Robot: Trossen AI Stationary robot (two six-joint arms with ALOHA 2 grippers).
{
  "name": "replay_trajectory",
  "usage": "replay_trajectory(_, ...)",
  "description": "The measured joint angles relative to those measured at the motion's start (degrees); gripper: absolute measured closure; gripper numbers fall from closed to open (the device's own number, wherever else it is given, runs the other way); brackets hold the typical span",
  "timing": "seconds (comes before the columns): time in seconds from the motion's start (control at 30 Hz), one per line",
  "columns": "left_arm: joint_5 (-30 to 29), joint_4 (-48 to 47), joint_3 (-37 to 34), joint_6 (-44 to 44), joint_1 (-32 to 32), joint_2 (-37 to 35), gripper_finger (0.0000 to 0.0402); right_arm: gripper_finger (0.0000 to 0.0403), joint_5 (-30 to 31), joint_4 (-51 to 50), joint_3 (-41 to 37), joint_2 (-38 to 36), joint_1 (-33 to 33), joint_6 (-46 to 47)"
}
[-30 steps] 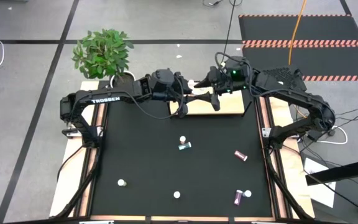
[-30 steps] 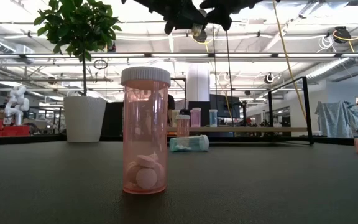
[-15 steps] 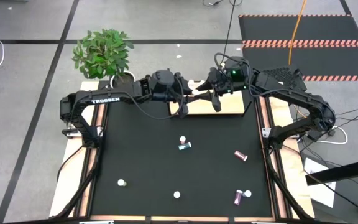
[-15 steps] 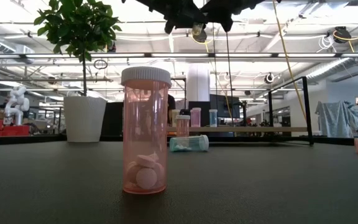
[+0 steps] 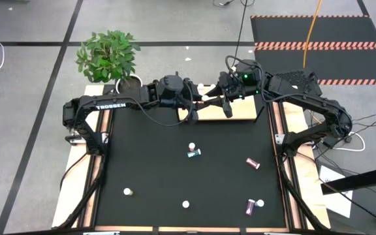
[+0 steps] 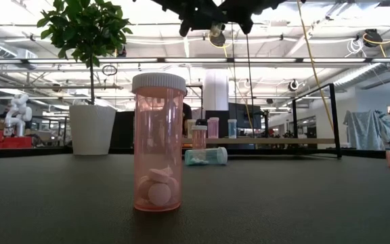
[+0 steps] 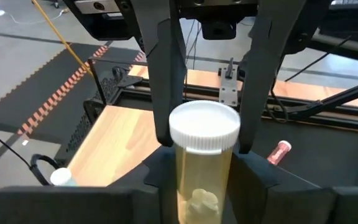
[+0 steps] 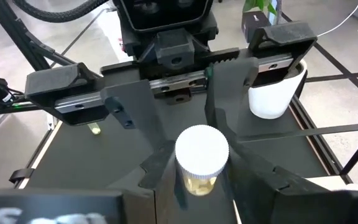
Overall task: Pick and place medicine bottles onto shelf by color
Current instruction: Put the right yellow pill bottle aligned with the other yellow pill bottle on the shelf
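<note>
A: What is being seen first, from the biggest thing down?

B: The black table (image 5: 175,183) is being spanned by both dark arms, which are being stretched toward its far edge. The shelf (image 5: 243,112), a light-wood board, is being shown there, with the potted plant (image 5: 108,53) just beyond the table's far left corner.

A: And the claws?

B: They are being brought nose to nose above the shelf's left end. The left gripper (image 5: 194,108) is being kept narrow around the body of the yellow bottle (image 7: 204,143). The right gripper (image 5: 222,101) is being pressed against the white cap of the same bottle from the opposite side, one finger on each flank.

A: So the bottle is being held by both?

B: Yes, it is being clamped at both ends, in the air, well above the board.

A: What is being left on the table?

B: A teal bottle (image 5: 193,154) is being seen lying on its side near the middle, with a white-capped one just behind it. A magenta bottle (image 5: 252,163) is lying to the right. More are being shown along the near edge, among them the pink bottle (image 6: 158,142), upright, close to the low camera. Three small bottles (image 6: 213,127) are being shown upright on the shelf.
</note>
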Motion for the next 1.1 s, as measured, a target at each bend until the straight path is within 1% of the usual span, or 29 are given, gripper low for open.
replay_trajectory(0.13,-0.1,-0.9,0.0,-1.5,-0.2,0.0,0.0227,0.0277,0.0,0.8,0.0,0.5,0.0,0.0)
replay_trajectory(0.27,-2.7,-6.8,0.0,-2.4,-0.2,-1.0,0.016,0.0277,0.0,4.4,0.0,2.1,0.0,0.7)
replay_trajectory(0.4,-3.4,-19.0,0.0,-0.6,0.6,-4.4,0.0102,0.0277,0.8,8.8,0.0,4.2,0.0,-0.2)
replay_trajectory(0.5,-6.9,-28.6,0.0,-2.8,1.7,-8.0,0.0072,0.0277,5.7,11.0,0.0,7.0,-0.5,-1.9)
replay_trajectory(0.53,-7.4,-30.2,0.0,-3.8,2.1,-9.4,0.0065,0.0277,6.8,12.5,0.0,8.2,-0.9,-2.4)
replay_trajectory(0.63,-8.6,-33.7,0.0,-6.6,3.4,-14.0,0.0054,0.0277,8.1,15.9,0.0,12.2,-1.9,-3.4)
replay_trajectory(0.7,-8.9,-33.8,0.1,-6.9,4.2,-16.7,0.0054,0.0277,8.5,17.9,0.0,15.3,-2.7,-5.0)
replay_trajectory(0.8,-10.6,-33.5,0.0,-6.3,5.1,-19.5,0.0058,0.0277,11.1,20.1,0.0,19.9,-3.3,-7.4)
replay_trajectory(0.93,-14.1,-33.3,0.0,-6.1,6.0,-21.9,0.0069,0.0277,14.2,21.1,0.0,24.8,-4.3,-8.9)
replay_trajectory(1.1,-14.8,-33.2,0.0,-4.4,6.9,-21.8,0.0081,0.0277,14.2,21.9,0.0,29.3,-5.4,-9.8)
